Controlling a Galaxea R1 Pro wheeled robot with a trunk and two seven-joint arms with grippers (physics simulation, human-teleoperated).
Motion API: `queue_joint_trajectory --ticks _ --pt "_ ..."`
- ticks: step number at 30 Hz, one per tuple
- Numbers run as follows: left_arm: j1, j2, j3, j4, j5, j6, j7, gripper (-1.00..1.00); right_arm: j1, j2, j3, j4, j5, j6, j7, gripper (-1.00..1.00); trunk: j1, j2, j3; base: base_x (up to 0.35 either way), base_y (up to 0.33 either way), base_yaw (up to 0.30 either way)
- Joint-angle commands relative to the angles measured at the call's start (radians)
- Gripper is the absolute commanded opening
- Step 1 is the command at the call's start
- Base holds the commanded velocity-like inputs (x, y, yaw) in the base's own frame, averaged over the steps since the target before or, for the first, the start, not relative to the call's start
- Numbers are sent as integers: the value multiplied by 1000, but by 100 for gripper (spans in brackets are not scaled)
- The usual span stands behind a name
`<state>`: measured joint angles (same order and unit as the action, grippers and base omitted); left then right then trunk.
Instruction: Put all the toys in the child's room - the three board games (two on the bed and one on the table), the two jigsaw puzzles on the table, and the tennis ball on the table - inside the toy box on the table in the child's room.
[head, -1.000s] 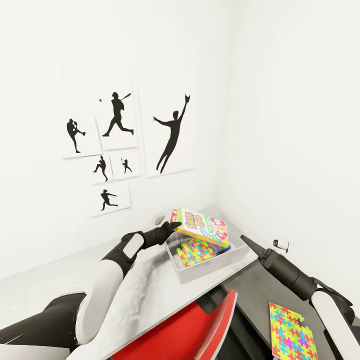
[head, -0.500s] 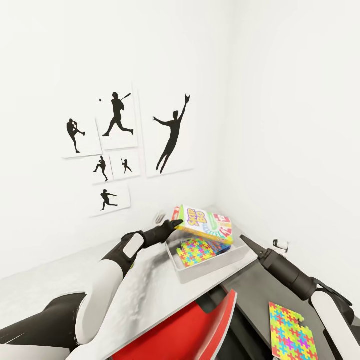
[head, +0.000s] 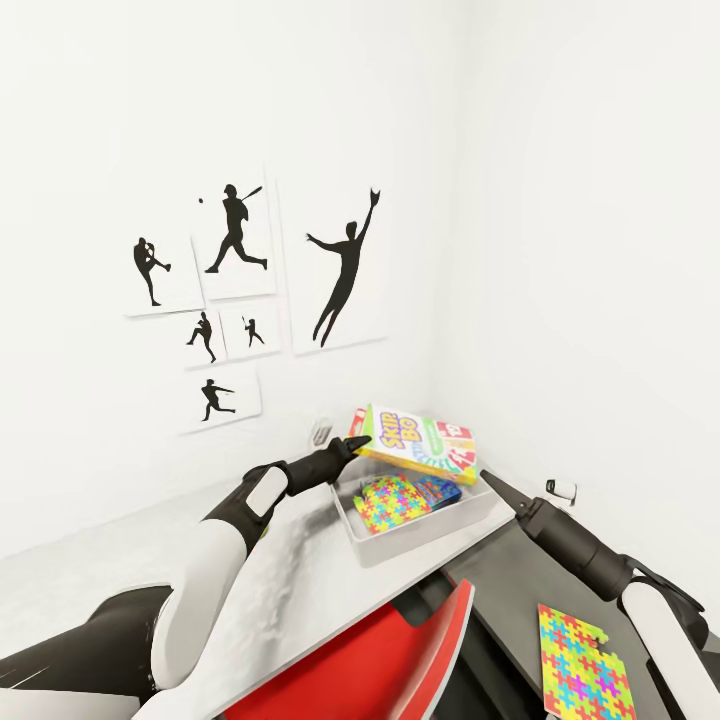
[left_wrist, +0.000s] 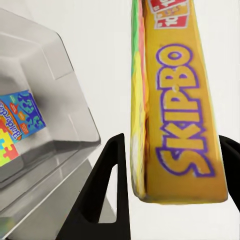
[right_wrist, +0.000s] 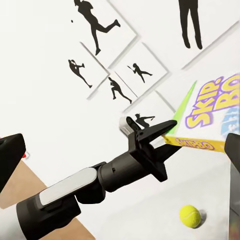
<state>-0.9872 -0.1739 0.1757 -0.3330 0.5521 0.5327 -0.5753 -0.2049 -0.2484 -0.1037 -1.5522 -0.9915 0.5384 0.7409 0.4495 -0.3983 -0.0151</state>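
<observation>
Skip-Bo box (head: 415, 444) sits clamped by one short end in our left claw (head: 358, 443), held in the air over the toy box (head: 478, 517), its far end tipped slightly down. Below the claw, inside the bin, lie a puzzle (head: 390, 502) and a blue game (head: 440, 489). Our right claw (head: 494, 483) hovers just beyond the bin's far rim, touching nothing; its jaws stand wide open. A tennis ball (right_wrist: 190, 216) rests on the table (head: 300, 570) beneath our left arm. A second puzzle (head: 583, 665) lies on the dark desk (head: 510, 590) nearer to us than the right claw.
</observation>
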Motion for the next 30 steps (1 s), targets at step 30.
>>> queue_joint_trajectory --ticks 30 --pt "-1 -1 7 0 5 29 -48 -100 -1 0 -1 0 -7 5 1 100 1 -2 -18 0 0 0"
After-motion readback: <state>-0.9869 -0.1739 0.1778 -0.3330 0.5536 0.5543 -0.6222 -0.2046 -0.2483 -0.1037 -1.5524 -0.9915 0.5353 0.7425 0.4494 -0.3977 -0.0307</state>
